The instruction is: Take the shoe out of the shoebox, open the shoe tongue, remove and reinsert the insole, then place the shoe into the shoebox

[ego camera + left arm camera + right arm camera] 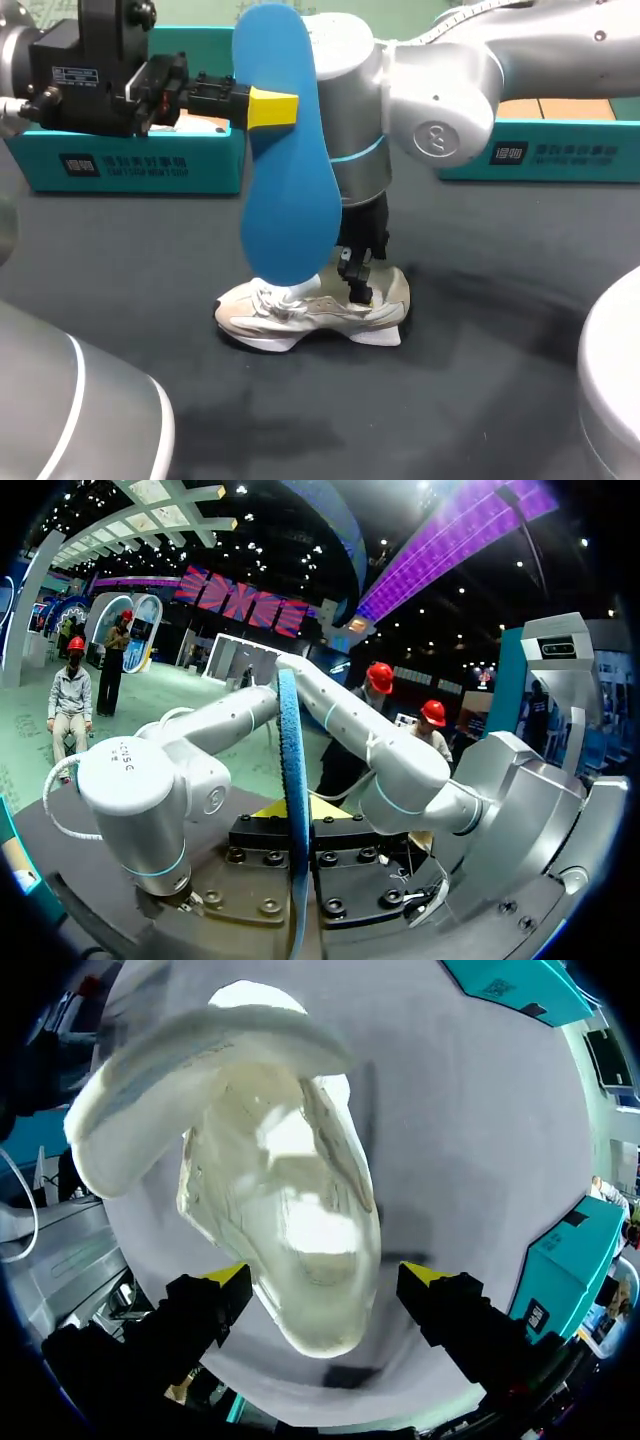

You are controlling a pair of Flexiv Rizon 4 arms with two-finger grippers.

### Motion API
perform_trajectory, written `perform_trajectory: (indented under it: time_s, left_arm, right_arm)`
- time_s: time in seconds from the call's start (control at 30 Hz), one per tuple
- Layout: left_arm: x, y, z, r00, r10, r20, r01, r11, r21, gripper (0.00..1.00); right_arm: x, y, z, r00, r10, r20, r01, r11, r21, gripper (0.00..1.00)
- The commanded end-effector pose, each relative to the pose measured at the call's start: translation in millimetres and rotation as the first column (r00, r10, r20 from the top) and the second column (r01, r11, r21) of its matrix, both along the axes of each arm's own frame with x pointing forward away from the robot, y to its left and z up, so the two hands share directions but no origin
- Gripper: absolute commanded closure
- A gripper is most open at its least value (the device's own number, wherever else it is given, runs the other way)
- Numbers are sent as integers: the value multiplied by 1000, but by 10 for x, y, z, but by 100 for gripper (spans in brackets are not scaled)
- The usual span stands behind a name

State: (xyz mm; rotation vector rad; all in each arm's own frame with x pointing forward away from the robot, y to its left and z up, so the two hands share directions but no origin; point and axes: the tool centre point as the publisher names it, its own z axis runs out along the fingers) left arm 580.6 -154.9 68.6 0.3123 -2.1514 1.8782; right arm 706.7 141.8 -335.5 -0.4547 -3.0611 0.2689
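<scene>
Insole [285, 150] sits pinched between the fingers of the left gripper [272, 108], which are pressed onto its two faces near its upper half. It stands upright in the air, and its lower end hangs well above the shoe [310, 315]. In the left wrist view the insole [291, 740] shows edge-on as a thin blue strip rising out of the left gripper [298, 810], with a yellow tip on either side of it.

The shoe lies on its sole on the dark table [480, 380], toe toward the left arm and heel under the right gripper [358, 280]. In the right wrist view the right gripper [325, 1275] is spread wide with the shoe [290, 1210] lying between its fingers. One tip is close beside the heel and the other is clear of it, so nothing is clamped.

The insole is bright blue and smooth. The shoe is a pale cream and white trainer with a thick sole and a gaping mouth.

The left arm [90, 70] comes in level, its fingers pointing sideways toward the middle. The right arm [450, 90] reaches across, and its wrist turns straight down over the shoe. A left teal box [130, 165] and a right teal box [565, 150] stand along the table's far side, well apart from the shoe.
</scene>
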Motion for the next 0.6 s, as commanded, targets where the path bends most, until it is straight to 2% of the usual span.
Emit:
perform_trajectory:
  time_s: [0.03,0.33,0.6]
  left_arm:
    - [6,-13,-3,1000,-2,0,2,1000,0,100]
    - [6,-13,-3,1000,-2,0,2,1000,0,100]
    - [6,-13,-3,1000,-2,0,2,1000,0,100]
  right_arm:
    - [35,7,62,999,34,26,-34,999,36,0]
    - [255,250,-6,991,123,54,-126,991,48,0]
    - [346,423,-149,984,169,58,-171,985,29,0]
